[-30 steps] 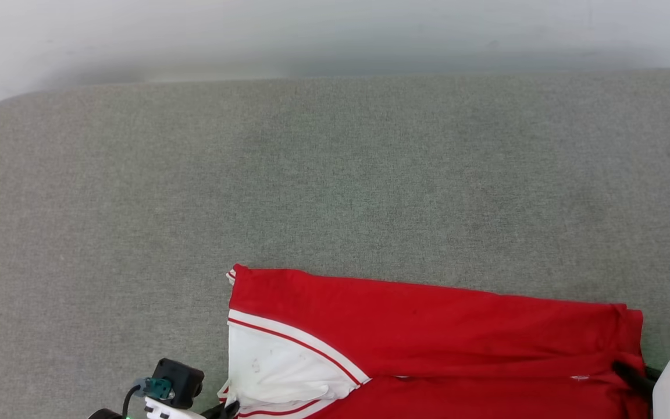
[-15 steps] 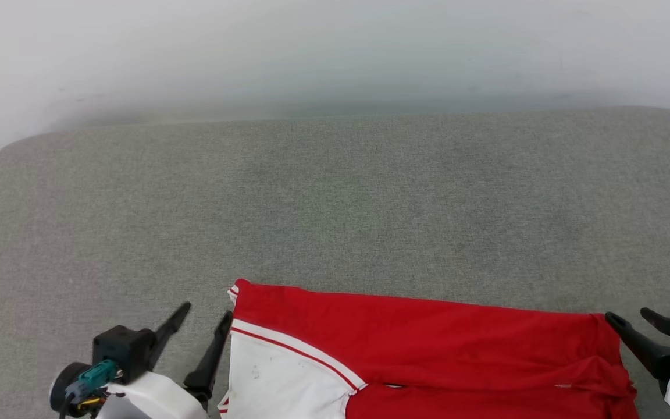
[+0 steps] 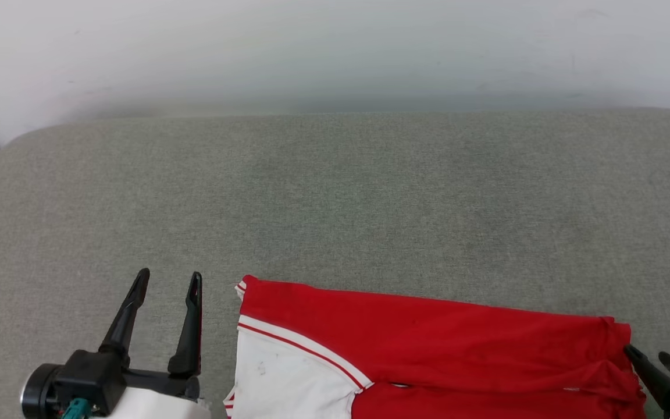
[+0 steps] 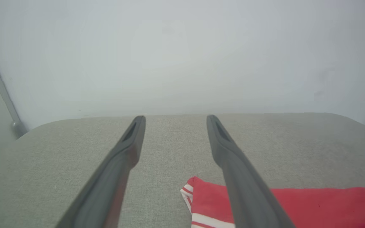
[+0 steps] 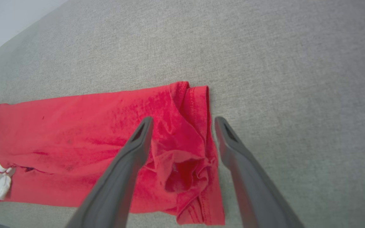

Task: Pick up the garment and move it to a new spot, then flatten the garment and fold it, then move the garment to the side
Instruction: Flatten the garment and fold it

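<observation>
Garment [image 3: 428, 343] lying as a long red band at the near edge of the grey cushion [image 3: 335, 192]. My left gripper [image 3: 170, 275], beside the white sleeve, is spread wide and empty. My right gripper [image 3: 646, 352], at the bunched red end, likewise.

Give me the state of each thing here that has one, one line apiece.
garment: lying on the grey cushion, held by neither hand, right end rumpled.
left hand: open, empty, beside the sleeve end, not touching it.
right hand: open, empty, at the rumpled end.
</observation>
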You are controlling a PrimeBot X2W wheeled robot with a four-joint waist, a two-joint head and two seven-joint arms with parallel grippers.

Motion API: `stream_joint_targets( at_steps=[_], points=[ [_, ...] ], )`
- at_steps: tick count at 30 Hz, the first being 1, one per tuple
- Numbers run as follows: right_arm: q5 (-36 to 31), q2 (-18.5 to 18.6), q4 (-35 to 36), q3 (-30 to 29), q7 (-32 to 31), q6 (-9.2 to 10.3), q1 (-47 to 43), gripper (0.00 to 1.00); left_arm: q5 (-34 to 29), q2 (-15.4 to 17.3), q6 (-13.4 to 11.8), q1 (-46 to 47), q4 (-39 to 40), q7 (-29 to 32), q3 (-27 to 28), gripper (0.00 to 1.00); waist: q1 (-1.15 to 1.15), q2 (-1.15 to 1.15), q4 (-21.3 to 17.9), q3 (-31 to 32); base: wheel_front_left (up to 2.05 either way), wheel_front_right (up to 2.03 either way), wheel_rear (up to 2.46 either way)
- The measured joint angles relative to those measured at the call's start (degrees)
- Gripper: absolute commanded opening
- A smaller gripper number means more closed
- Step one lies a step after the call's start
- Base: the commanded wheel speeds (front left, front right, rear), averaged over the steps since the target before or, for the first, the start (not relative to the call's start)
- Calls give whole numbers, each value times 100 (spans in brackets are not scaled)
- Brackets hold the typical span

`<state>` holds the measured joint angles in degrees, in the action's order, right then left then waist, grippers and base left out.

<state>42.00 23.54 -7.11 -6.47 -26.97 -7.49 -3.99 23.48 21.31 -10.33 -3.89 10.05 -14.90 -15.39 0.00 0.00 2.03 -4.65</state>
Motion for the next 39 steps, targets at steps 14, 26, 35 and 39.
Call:
stream_joint_targets(
  at_steps=[14,26,35,39],
  points=[
    [-377,-616,-698,-594,-88,-1,-65,100,-1292,-861,1114,-135,-63,-1,811,100,0,0,297,-239,0,0,0],
    [-227,-615,-1032,-343,-69,26,22,100,-1656,-1227,1592,-5,-171,-1,1143,100,0,0,479,-372,0,0,0],
    [-59,-712,-1067,119,149,44,107,92,-1780,-1316,1699,-10,-220,-1,1227,100,0,0,419,-260,0,0,0],
    [-59,-708,-1106,198,316,32,123,0,-1789,-1335,1726,-24,-219,-1,1271,100,0,0,379,-225,0,0,0]
  ],
)
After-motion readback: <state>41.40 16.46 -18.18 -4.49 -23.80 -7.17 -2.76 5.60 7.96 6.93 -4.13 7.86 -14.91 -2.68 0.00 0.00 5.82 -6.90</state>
